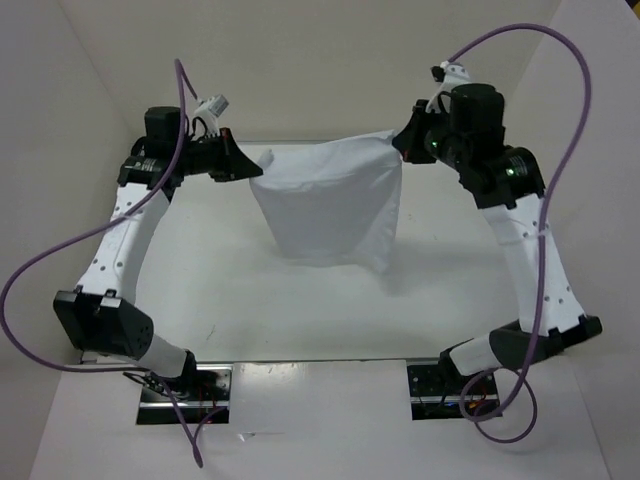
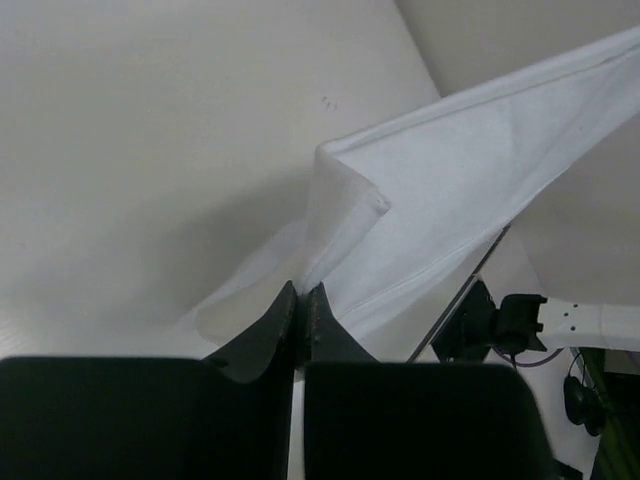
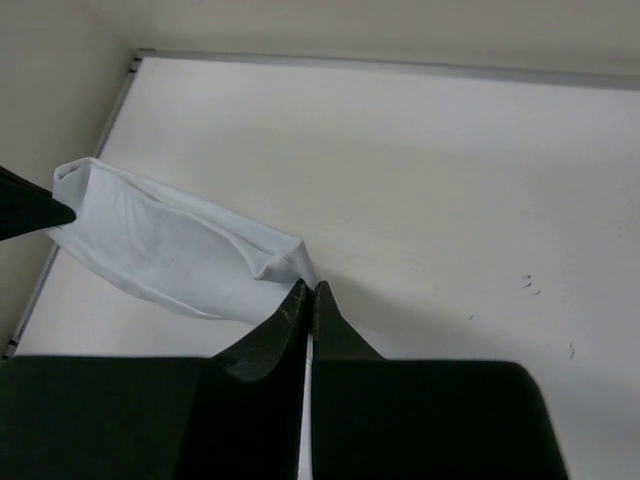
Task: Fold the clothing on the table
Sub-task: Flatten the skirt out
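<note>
Left gripper (image 2: 302, 290) and right gripper (image 3: 308, 288) each clamp a top corner; clothing (image 1: 325, 205) hangs spread over the table (image 1: 300, 320), no fold made yet.

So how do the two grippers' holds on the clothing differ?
The left gripper pinches the left top corner of the clothing; the right gripper pinches its right one. In the top view, the right-held corner sits further up than the left-held one. Both are shut on the fabric, stretching it between them.
</note>
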### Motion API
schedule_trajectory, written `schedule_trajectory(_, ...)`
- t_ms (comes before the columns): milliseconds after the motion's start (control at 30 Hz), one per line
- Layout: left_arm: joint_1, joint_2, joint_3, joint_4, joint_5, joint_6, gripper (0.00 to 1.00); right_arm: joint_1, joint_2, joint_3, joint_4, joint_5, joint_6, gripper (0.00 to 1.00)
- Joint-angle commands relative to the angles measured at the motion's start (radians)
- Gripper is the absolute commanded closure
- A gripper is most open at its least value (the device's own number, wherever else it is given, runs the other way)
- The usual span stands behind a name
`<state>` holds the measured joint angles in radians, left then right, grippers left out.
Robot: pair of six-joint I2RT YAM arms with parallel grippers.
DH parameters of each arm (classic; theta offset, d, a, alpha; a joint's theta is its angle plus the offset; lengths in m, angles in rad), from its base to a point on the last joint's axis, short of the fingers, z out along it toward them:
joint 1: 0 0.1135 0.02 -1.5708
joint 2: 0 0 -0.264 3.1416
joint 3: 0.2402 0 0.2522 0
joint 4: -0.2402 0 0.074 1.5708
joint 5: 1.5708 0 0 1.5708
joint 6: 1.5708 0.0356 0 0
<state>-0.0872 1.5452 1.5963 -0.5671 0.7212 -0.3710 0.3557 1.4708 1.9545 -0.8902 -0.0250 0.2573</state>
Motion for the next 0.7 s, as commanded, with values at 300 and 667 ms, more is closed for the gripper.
schedule_trajectory(300,0.006,0.272,0.356,0.046,0.027,0.032,1.0,-0.098,0.202,0.161,0.123,-0.026,-0.047,1.0)
schedule_trajectory(667,0.056,0.596,1.037,-0.128,0.066,-0.019,1.0,-0.159,0.548,0.828,-0.065,-0.029,-0.036,1.0)
